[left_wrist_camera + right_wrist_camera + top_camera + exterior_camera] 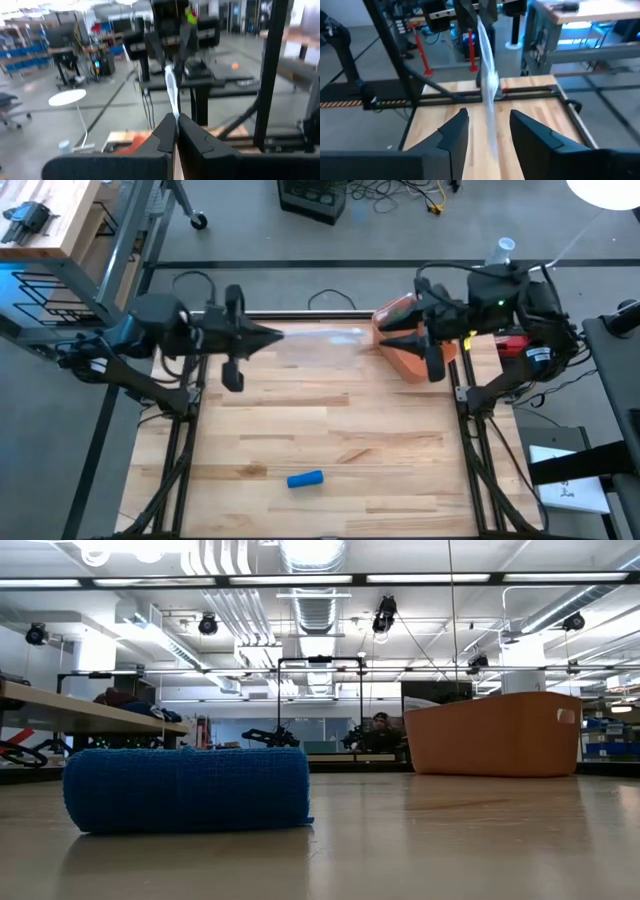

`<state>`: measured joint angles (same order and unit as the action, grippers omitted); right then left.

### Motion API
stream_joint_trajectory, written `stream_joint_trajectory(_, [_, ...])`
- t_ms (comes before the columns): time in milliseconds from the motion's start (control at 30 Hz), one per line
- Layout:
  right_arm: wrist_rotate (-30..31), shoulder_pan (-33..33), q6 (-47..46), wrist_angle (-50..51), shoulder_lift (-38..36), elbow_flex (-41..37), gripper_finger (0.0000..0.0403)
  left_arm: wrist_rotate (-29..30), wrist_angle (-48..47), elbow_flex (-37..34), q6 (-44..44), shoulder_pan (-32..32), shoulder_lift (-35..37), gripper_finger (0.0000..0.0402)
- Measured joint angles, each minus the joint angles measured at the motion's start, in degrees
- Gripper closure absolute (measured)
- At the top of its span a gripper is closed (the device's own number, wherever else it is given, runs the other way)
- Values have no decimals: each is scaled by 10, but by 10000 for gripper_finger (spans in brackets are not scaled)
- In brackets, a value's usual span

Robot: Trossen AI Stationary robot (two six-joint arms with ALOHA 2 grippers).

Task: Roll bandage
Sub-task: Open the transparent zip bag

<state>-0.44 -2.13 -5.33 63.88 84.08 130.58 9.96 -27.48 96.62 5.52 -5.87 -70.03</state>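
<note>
Left pincer (175, 131) clamped on white strip (320, 340) beyond blue roll (305, 479); right pincer (489, 131) parted just short of it. Risk: strip sagging, slipping free.

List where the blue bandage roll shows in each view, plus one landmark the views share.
High view: blue bandage roll near the table's front edge.
Low view: roll close up, left foreground.
Left wrist view: not in it.
Right wrist view: not in it.
Shared landmark: orange bin, also in the low view.
</note>
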Motion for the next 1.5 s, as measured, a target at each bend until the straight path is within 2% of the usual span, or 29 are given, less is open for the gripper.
stream_joint_trajectory(333, [6,0,49,-96,14,0,307,21,17,0,2,0,19,401])
stream_joint_trajectory(567, [7,0,68,-109,27,-2,342,23,24,0,2,0,12,401])
stream_joint_trajectory(700, [36,0,75,-116,35,-2,359,23,25,0,2,0,9,401])
stream_joint_trajectory(800, [41,0,79,-118,34,-1,357,22,26,0,2,0,9,401])
stream_joint_trajectory(1033, [61,0,56,-119,17,1,307,21,38,0,2,0,10,401])
stream_joint_trajectory(1167, [81,0,53,-111,19,0,295,21,45,0,10,0,10,401])
stream_joint_trajectory(1300, [80,0,51,-110,29,-1,308,21,44,0,14,0,10,401])
stream_joint_trajectory(1500, [80,0,53,-124,31,-1,355,21,43,0,15,0,11,401])
